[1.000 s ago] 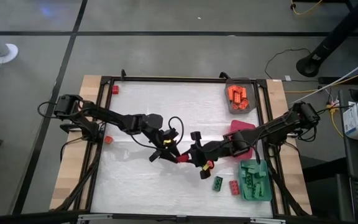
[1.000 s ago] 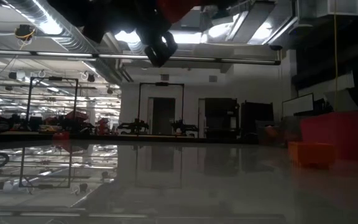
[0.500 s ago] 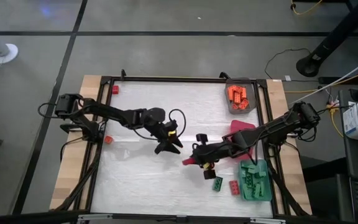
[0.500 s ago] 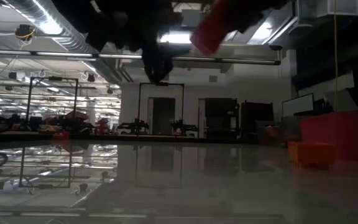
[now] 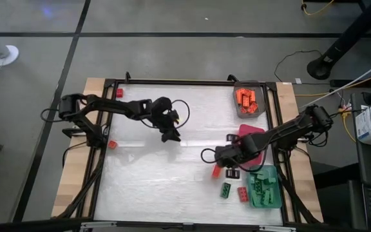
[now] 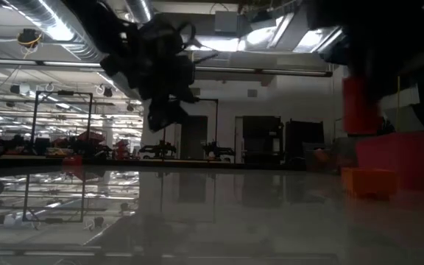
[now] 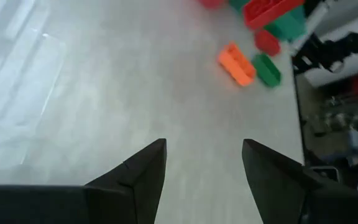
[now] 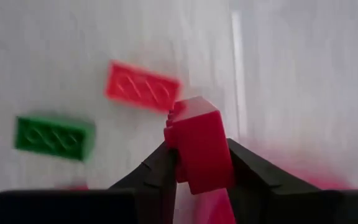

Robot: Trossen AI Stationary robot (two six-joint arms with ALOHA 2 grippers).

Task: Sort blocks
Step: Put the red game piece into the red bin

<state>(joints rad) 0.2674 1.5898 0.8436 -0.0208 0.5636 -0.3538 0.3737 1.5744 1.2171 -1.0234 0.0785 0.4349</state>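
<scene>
My right gripper (image 5: 223,167) is shut on a red block (image 8: 197,134) and hangs above the table just left of the teal tray (image 5: 272,196), which holds green blocks. Below it a green block (image 5: 225,189) and a red block (image 5: 242,193) lie flat on the table. My left gripper (image 5: 172,135) is open with nothing between its fingers (image 7: 145,171), over the middle of the table. Orange blocks fill the grey tray (image 5: 248,111) at the far right. The pink tray (image 5: 253,131) stands between the grey tray and the teal one. My right gripper pinches the red block by two opposite sides (image 8: 188,168) between its two fingers. The fingers come from above and point down. The block sticks out past the fingertips, stands on end and hangs clear of the table (image 6: 359,103).
Two lone red blocks sit at the left, one at the far corner (image 5: 118,93) and one on the left edge (image 5: 111,144). The table's black frame (image 5: 172,81) runs round the white mat. Bare mat lies between the two arms and toward the near left.
Both grippers met at the red block near the table's middle. My left gripper has come away from it and drawn back toward the far left. My right gripper has kept the block, carried it toward the right edge and tipped over to point down.
</scene>
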